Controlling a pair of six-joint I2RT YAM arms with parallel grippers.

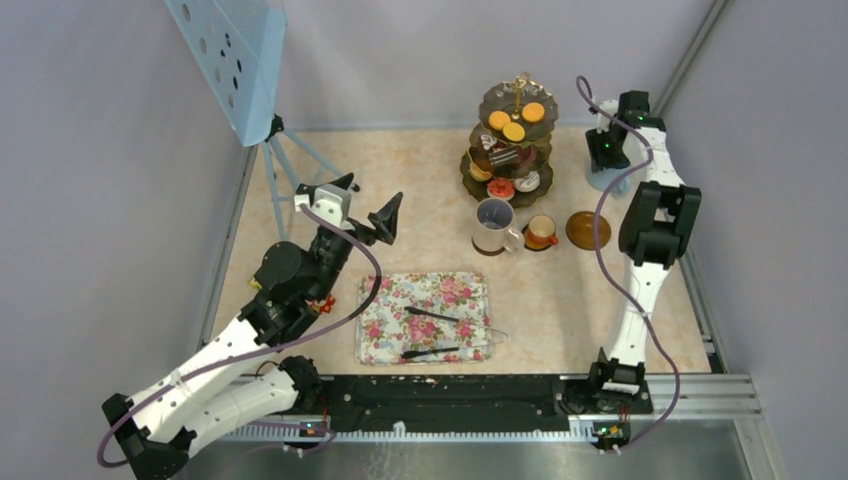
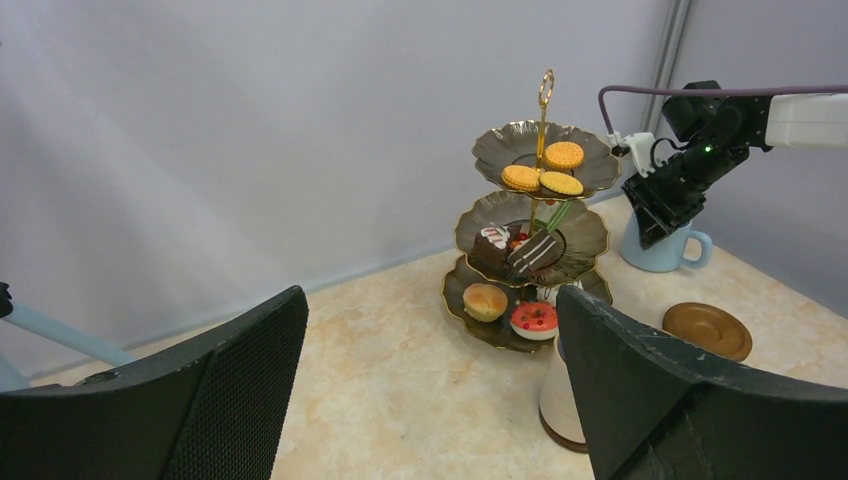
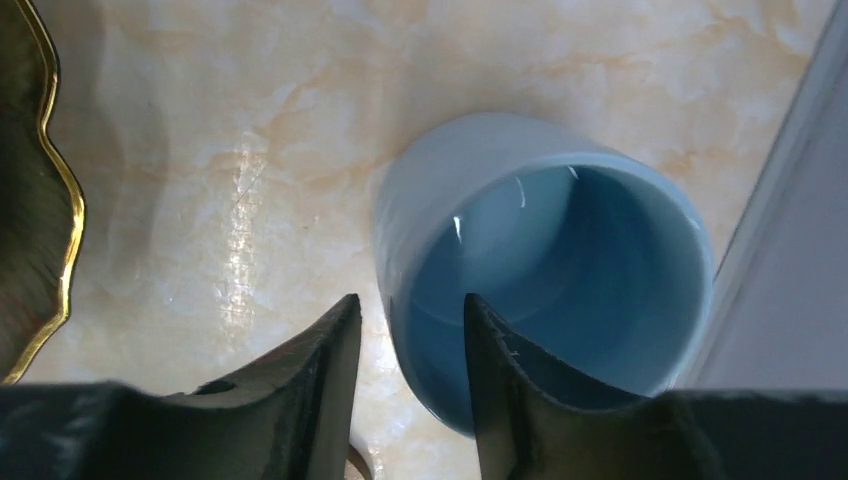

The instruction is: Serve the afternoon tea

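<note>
- The light-blue cup (image 3: 560,250) is stood upright on the table (image 1: 420,180), far right, beside the three-tier stand (image 1: 510,140).
- The right pincer (image 3: 408,305) is set astride its rim, one finger inside, for a wall grip. It is narrowed but not clamped.
- The left pincer (image 2: 430,300) is held wide and empty.

No writing, brand or number is legible in any view. The light-blue cup (image 3: 545,270) is plain; the tray (image 1: 440,290) shows only flowers.

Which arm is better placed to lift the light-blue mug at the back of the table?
Right. The right claw straddles the light-blue ceramic mug's wall, one finger inside, one outside. The left claw hangs open, well away from it.
</note>
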